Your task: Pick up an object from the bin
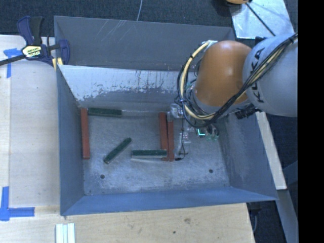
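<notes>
My gripper (184, 145) reaches down in the right middle of the bin, just right of a pair of upright reddish-brown bars (166, 134) that lie side by side. It is close beside the bars' lower end; whether it touches them I cannot tell. A dark green bar (149, 153) lies flat, its right end meeting the foot of the brown bars, just left of the gripper.
Another dark green bar (117, 150) lies slanted left of centre. A third green bar (105, 113) rests along the back wall. A single reddish-brown bar (85, 133) runs along the left wall. The arm's orange cover and cables hang over the bin's right side.
</notes>
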